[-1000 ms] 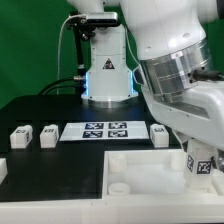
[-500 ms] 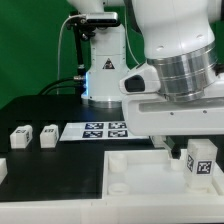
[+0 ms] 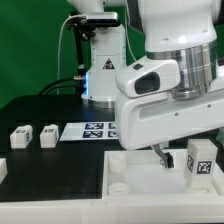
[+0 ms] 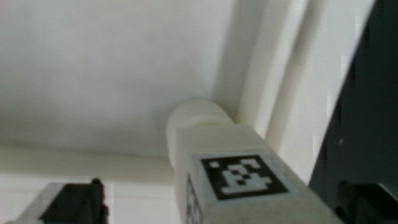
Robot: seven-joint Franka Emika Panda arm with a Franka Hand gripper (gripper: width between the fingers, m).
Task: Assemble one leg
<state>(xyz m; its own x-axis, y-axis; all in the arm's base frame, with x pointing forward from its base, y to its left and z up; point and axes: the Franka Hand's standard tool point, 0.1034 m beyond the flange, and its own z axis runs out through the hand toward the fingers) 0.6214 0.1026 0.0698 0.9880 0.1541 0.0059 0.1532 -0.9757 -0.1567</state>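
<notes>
White plastic right under me: the leg (image 4: 217, 150) is a small post with a black-and-white square tag on its face, and it sits in the middle of my wrist view. My claw (image 4: 217, 204) is spread wide. One dark finger (image 4: 71, 203) shows clearly, with a strip of white between it and the post. It is not touching on that side. The far side of the post runs into a dark band, and I cannot tell finger from table there.

Now the exterior view. The leg (image 3: 201, 160) stands upright on the tray (image 3: 135, 166), close to the exterior view's right edge, with its tag facing the camera. My arm fills most of that half of the picture. Only a dark tip of the claw (image 3: 160, 155) pokes out below my hand, just beside the leg, on the side toward the exterior view's left.

A round socket (image 3: 118, 186) shows in the tray's near corner. The tray rests on the black table (image 3: 60, 175).

Two other posts (image 3: 20, 135) (image 3: 47, 135) sit side by side on the table at the exterior view's left, well apart from me. The marker board (image 3: 95, 130) lies flat between them and my arm.
</notes>
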